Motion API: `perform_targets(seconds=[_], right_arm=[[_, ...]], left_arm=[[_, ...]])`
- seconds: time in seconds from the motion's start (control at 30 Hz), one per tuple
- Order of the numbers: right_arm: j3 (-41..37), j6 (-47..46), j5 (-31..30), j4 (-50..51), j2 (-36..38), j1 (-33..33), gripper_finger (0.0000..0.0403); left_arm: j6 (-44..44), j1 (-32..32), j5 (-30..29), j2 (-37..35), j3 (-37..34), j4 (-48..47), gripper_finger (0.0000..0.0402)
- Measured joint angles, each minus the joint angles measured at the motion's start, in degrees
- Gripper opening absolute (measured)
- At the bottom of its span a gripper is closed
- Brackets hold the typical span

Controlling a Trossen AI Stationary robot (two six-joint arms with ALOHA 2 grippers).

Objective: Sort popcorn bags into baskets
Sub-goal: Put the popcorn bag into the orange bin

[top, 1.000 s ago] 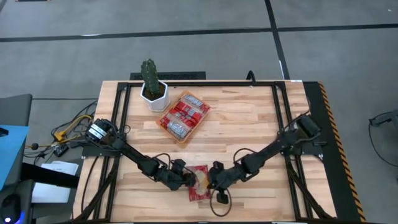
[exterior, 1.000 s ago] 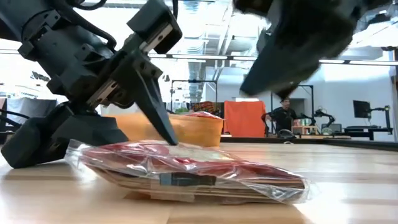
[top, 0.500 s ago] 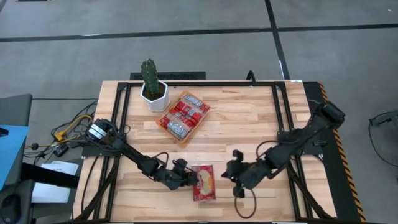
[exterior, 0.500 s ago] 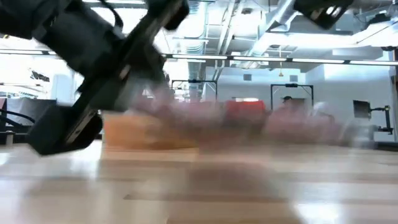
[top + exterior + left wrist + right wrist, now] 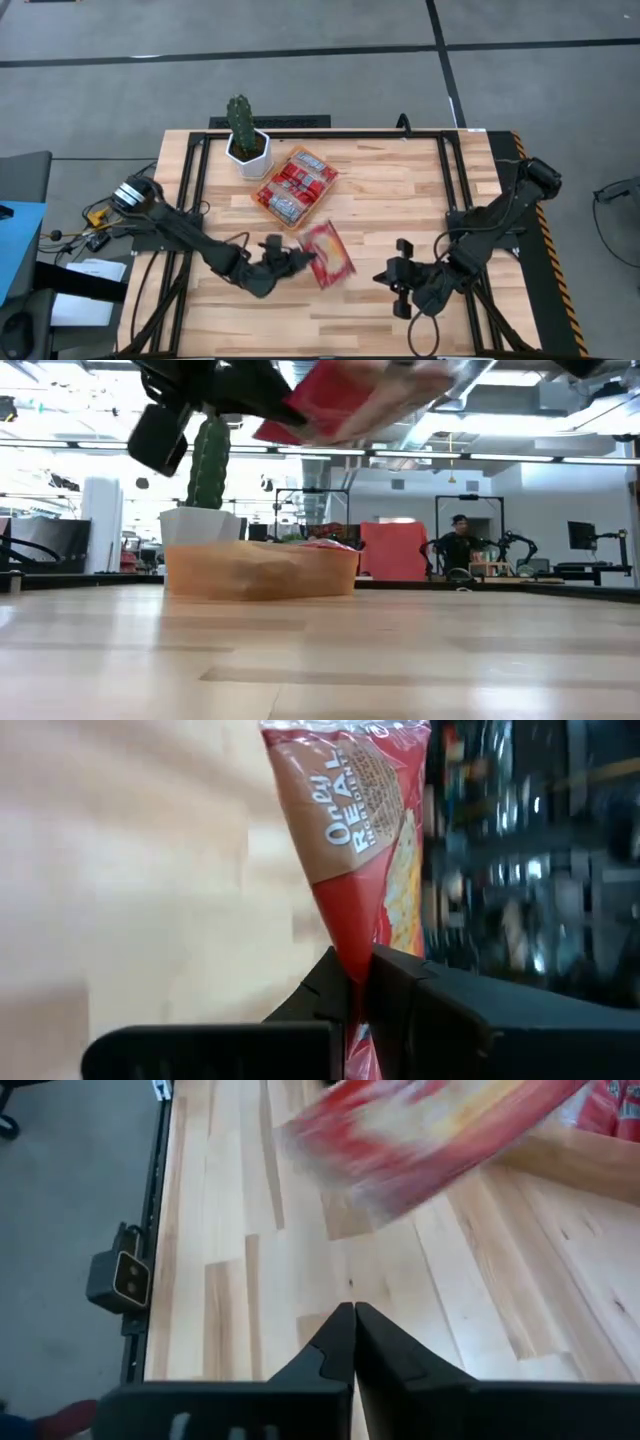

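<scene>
One red popcorn bag (image 5: 328, 253) is in the air over the middle of the table, with my left gripper (image 5: 305, 261) shut on it. In the low view the bag (image 5: 350, 395) hangs high above the tabletop. The orange basket (image 5: 318, 203) stands just beyond it toward the far edge and holds several more red bags (image 5: 297, 185). My right gripper (image 5: 390, 278) is to the right of the held bag, shut and empty, its fingers (image 5: 352, 1330) pointing at bare wood. My left gripper pinches the bag between its two fingers at the bag's left end (image 5: 354, 965), where the wrapper narrows. The fingers come almost level from the table's left. The bag sticks out past them toward the right, tilted and lifted clear of the table.
A white pot with a green cactus (image 5: 243, 135) stands at the far left, next to the basket. Black rails (image 5: 445, 170) frame the wooden tabletop. Bare wood lies near and to the right. A person (image 5: 458, 545) stands in the room behind.
My left gripper has taken hold of the bag, risen and moved toward the basket; the bag, which lay flat near the front edge, is now lifted clear and turned. My right gripper has drawn back from the bag toward the table's right edge and risen.
</scene>
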State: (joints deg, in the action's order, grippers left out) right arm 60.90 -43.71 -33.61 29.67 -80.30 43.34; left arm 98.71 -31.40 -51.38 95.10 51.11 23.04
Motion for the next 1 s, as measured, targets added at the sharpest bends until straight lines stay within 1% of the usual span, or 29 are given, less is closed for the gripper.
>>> perform_targets(seconds=[0.1, 0.27, 0.4, 0.5, 0.6, 0.7, 0.83, 0.9, 1.0], right_arm=[[0.0, -0.4, 0.0, 0.0, -0.7, 0.3, 0.0033], [0.0, -0.1, 0.1, 0.3, -0.6, 0.6, 0.0024], [0.0, 0.0, 0.1, 1.1, -0.6, 0.8, 0.0015], [0.0, 0.0, 0.1, 1.9, -0.6, 1.2, 0.0017], [0.0, 0.1, 0.1, 2.3, -0.6, 1.3, 0.0028], [0.0, 0.1, 0.1, 3.0, -0.6, 1.3, 0.0034], [0.0, 0.6, 0.1, 3.6, -0.6, 1.3, 0.0029], [0.0, 0.7, 0.1, 3.8, -0.6, 1.3, 0.0024], [0.0, 0.7, 0.1, 4.7, -0.6, 1.3, 0.0019]], left_arm=[[0.3, 1.9, -5.3, -4.8, 0.0, -10.0, 0.0002], [6.2, 6.0, -10.8, -10.1, 0.0, -24.5, 0.0003], [13.8, 10.1, -10.6, -11.7, 0.0, -34.9, 0.0005], [20.8, 12.3, -9.0, -11.7, 0.0, -41.3, 0.0006], [24.7, 14.0, -8.1, -11.6, 0.0, -45.1, 0.0007], [26.2, 15.3, -7.7, -11.6, 0.0, -46.7, 0.0007], [25.2, 16.8, -4.5, -11.6, 0.0, -46.7, 0.0010], [24.8, 17.3, -4.7, -11.6, 0.0, -46.8, 0.0017], [25.8, 18.1, -5.6, -11.6, 0.0, -47.4, 0.0039]])
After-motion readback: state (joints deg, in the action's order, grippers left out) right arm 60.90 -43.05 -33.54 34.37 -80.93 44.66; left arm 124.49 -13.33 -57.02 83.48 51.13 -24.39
